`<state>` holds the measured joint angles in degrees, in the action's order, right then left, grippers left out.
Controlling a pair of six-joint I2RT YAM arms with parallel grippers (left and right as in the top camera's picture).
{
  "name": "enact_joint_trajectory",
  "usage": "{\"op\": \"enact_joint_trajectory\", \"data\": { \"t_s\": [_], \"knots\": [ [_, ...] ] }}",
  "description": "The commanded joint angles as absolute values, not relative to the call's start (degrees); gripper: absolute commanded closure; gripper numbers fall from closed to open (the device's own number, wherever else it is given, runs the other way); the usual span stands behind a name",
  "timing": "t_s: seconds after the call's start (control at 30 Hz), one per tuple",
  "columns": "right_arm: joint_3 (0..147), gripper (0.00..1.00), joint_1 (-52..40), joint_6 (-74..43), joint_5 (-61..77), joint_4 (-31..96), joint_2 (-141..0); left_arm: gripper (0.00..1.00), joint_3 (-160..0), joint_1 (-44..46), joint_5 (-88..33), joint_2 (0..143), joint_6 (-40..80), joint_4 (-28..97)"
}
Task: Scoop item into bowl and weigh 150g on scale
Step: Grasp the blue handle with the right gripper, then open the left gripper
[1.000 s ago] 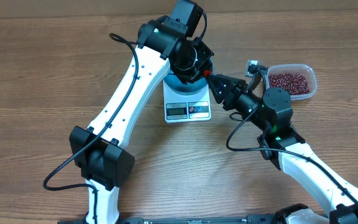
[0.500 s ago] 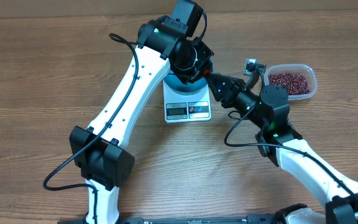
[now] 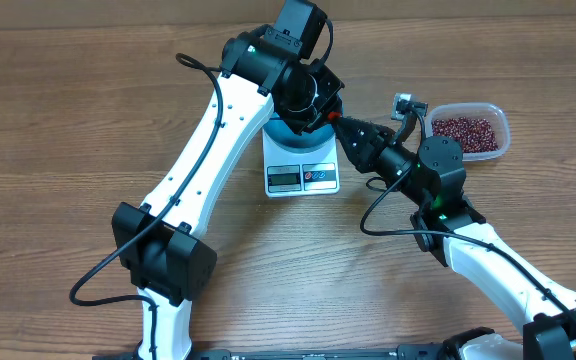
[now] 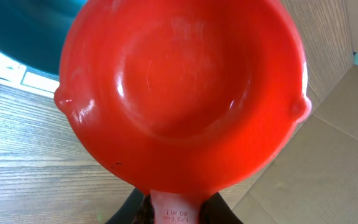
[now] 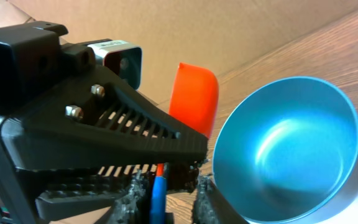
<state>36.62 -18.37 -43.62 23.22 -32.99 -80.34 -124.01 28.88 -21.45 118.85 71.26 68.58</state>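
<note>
I am looking down on the table (image 3: 68, 120) from overhead; the left arm is reaching across to the scale (image 3: 302, 178), which is sitting near the middle with its display edge facing me. The blue bowl (image 5: 291, 149) is resting on the scale, mostly hidden under the left wrist in that view. The left gripper (image 4: 174, 216) is clenching the handle of a red scoop (image 4: 179, 93); through the left wrist camera I am seeing the scoop's cup from its open side, showing only smooth red plastic and hanging just beside the bowl's rim.

The right gripper (image 5: 169, 202) is up above the bowl's right edge, close against the left gripper's fingers; in its own camera a thin blue strip is showing between the fingers at the bottom edge. I cannot tell whether the jaws are pinching it or just straddling it. The bowl's inside is showing as bare glossy blue, and the scoop is standing just behind its rim.

The beans (image 3: 465, 130) are lying in a clear tub (image 3: 502, 135) at the far right of the table, beyond the right arm and well apart from the scale.
</note>
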Motion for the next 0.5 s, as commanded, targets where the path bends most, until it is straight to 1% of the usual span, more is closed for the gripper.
{"op": "enact_joint_trajectory", "data": {
  "t_s": [0.0,0.23,0.37,0.4,0.43,0.47],
  "knots": [
    [38.3,0.81,-18.3,-43.7,23.2,-33.3,-80.6,0.96,-123.8,29.3,-21.8,119.7,72.1,68.5],
    [38.3,0.96,-18.3,-43.7,23.2,-33.1,-80.6,0.96,-123.8,29.3,-21.8,119.7,72.0,68.6],
    [38.3,0.96,-18.3,-43.7,24.6,-32.9,-80.6,0.96,-123.8,29.3,-21.7,119.7,71.5,68.6],
    [38.3,0.96,-18.3,-43.7,24.9,-32.9,-80.6,0.93,-123.8,29.3,-21.7,119.7,70.7,68.5],
    [38.3,0.96,-18.3,-43.7,25.1,-32.8,-80.6,0.79,-123.8,29.3,-21.7,119.7,70.1,68.5],
    [38.3,0.96,-18.3,-43.6,25.1,-32.6,-80.6,0.58,-123.8,29.3,-21.6,119.7,69.0,68.4]
  ]
}}
